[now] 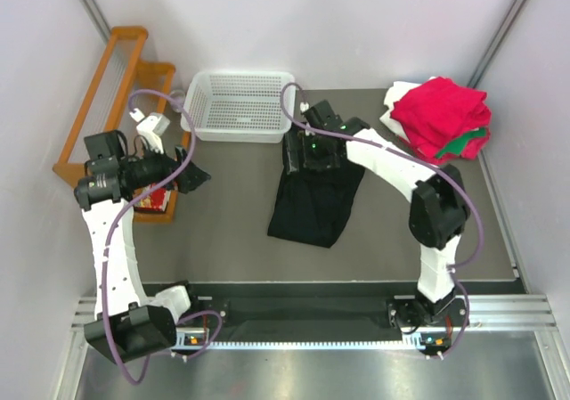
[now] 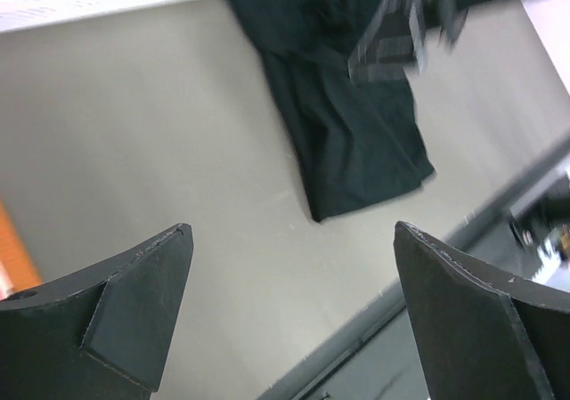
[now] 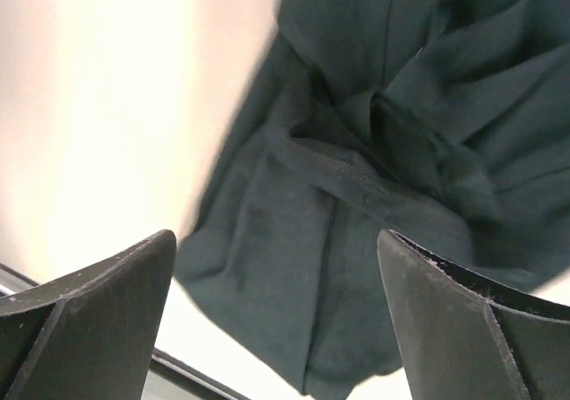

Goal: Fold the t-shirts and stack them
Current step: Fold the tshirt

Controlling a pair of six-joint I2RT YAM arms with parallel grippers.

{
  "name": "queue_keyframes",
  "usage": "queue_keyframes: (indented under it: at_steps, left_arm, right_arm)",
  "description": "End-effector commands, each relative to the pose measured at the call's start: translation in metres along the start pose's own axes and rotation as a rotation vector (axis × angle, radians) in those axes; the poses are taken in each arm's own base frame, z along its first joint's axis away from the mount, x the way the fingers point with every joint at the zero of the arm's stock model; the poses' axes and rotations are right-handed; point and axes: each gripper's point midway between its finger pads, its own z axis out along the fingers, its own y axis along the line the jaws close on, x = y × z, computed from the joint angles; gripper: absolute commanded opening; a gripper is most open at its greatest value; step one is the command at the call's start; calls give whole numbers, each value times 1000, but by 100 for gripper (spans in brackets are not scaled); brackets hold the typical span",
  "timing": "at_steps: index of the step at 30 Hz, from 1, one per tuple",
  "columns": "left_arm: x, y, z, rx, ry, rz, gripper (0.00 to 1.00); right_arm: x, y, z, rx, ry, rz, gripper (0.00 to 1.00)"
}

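Note:
The black t-shirt [image 1: 313, 202] lies crumpled in a long strip at the table's middle; it also shows in the left wrist view [image 2: 347, 124] and the right wrist view [image 3: 374, 195]. Its chest mark is hidden. My right gripper [image 1: 300, 142] hovers over the shirt's far end, open and empty [image 3: 276, 266]. My left gripper [image 1: 198, 175] is open and empty [image 2: 294, 275], well left of the shirt above bare table. A stack of folded t-shirts sits at the far right corner: red [image 1: 441, 113] on top, green [image 1: 472, 142] and white [image 1: 398, 97] beneath.
A white perforated basket [image 1: 239, 104] stands at the back, just beyond the black shirt. An orange wooden rack [image 1: 111, 88] stands on the table's left side. A metal rail [image 1: 312, 306] runs along the near edge.

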Motion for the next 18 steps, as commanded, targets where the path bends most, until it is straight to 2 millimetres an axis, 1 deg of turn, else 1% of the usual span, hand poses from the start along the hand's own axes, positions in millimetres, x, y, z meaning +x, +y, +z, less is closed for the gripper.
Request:
queue_keyframes:
  at_steps: [1, 3, 4, 6, 7, 9, 10, 12, 13, 15, 16, 18]
  left_arm:
    - [-28, 23, -11, -95, -117, -22, 99]
    - [-30, 32, -13, -133, -129, -39, 99]
    - [-31, 35, -13, -145, -132, -42, 99]
    - [-30, 38, -13, -148, -124, -51, 99]
    - [-27, 38, -11, -138, -115, -59, 99]
    - [-26, 37, -10, -125, -109, -56, 99]
    - [-25, 36, -10, -121, -106, -57, 99]
    - [-23, 35, -10, -116, -99, -50, 99]
    - [-23, 33, -11, -110, -98, -44, 99]
    - [-21, 33, -10, -106, -93, -36, 99]
    - [-20, 32, -10, -101, -92, -37, 99]
    - [-19, 31, -9, -90, -89, -35, 99]
  right_arm:
    - [27, 3, 40, -58, 108, 24, 95]
    - [31, 8, 49, -92, 137, 22, 95]
    - [34, 7, 61, -98, 158, 23, 95]
    - [36, 14, 71, -144, 182, 29, 95]
    - [35, 14, 83, -156, 187, 31, 95]
    - [32, 17, 93, -170, 191, 21, 94]
    - [28, 18, 101, -169, 190, 13, 94]
    - [20, 16, 106, -147, 170, -10, 94]
    - [13, 12, 106, -120, 158, -19, 94]
    - [6, 11, 100, -96, 144, -46, 94]
    - [-4, 9, 87, -61, 112, -71, 95]
    - [-14, 11, 67, -17, 60, -109, 96]
